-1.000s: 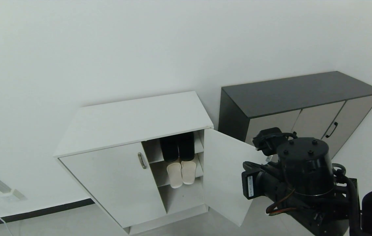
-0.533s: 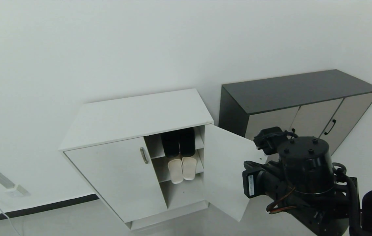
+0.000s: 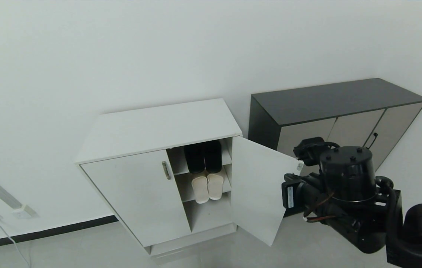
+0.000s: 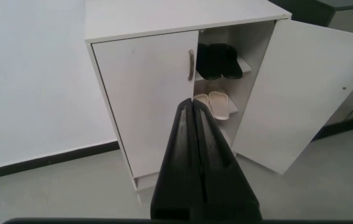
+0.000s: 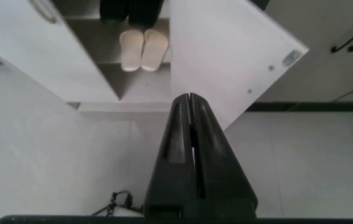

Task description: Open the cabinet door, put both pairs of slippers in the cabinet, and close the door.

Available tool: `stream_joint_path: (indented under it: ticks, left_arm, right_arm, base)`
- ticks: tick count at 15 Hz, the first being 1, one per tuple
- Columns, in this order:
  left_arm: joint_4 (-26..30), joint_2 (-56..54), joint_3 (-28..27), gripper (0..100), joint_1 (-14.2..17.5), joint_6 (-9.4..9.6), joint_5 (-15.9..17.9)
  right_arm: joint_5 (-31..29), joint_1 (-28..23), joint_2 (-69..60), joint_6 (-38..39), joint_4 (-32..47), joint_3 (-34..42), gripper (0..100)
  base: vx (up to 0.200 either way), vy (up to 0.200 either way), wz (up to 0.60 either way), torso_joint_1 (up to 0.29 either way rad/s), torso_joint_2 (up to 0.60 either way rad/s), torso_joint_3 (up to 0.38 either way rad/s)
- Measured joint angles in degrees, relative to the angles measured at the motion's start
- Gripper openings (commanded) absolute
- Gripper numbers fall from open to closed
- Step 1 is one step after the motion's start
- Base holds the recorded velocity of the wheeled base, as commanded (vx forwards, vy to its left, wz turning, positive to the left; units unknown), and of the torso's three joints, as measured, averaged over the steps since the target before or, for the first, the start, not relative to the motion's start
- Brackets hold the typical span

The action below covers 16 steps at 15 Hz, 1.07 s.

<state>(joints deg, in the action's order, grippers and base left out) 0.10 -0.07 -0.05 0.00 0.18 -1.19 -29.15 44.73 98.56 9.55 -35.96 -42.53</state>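
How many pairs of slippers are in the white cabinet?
2: black pair on the upper shelf, white pair on the shelf below. The shut door may hide more.

White wall [image 3: 121, 44], black skirting [image 3: 47, 232], pale floor [image 3: 84, 253], dark-topped sideboard [image 3: 337, 96] at right

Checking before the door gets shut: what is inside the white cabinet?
Through the open right door, black slippers sit on the upper shelf and white slippers on the shelf below. The closed left door hides the rest of the white cabinet.
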Motion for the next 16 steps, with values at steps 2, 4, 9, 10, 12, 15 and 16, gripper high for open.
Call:
stream_joint_path:
  ticks: [2, 4, 9, 10, 12, 15, 16]
  left_arm:
    - [0.00, 0.00, 0.00, 0, 0.00, -0.02, 0.00]
    - [0.00, 0.00, 0.02, 0, 0.00, 0.00, 0.00]
    - [0.00, 0.00, 0.02, 0, 0.00, 0.00, 0.00]
    - [0.00, 0.00, 0.00, 0, 0.00, 0.00, -0.02]
    - [0.00, 0.00, -0.02, 0, 0.00, 0.00, 0.00]
    - [0.00, 0.00, 0.00, 0, 0.00, 0.00, 0.00]
    - [0.00, 0.00, 0.00, 0, 0.00, -0.02, 0.00]
  right_arm:
    - [2.63, -3.96, 1.71, -0.29, -1.40, -2.61, 0]
    - [4.55, -7.33, 3.73, -0.27, -1.48, -5.64, 0]
    - [10.22, -14.49, 9.40, -0.07, -1.48, -13.01, 0]
    - [11.03, -15.46, 10.58, -0.05, -1.48, -14.21, 0]
    - [11.82, -16.92, 12.54, -0.05, -1.43, -16.15, 0]
    - [12.57, -19.10, 15.69, -0.07, -1.43, -19.46, 0]
    - [12.86, -19.71, 16.70, -0.07, -1.32, -20.39, 0]
  base:
    - [0.000, 0.000, 0.00, 0.000, 0.00, 0.000]
    - [0.000, 0.000, 0.00, 0.000, 0.00, 0.000]
    - [0.000, 0.000, 0.00, 0.000, 0.00, 0.000]
    - [0.000, 0.000, 0.00, 0.000, 0.00, 0.000]
    - [0.000, 0.000, 0.00, 0.000, 0.00, 0.000]
    - [0.000, 0.000, 0.00, 0.000, 0.00, 0.000]
    - [0.000, 0.000, 0.00, 0.000, 0.00, 0.000]
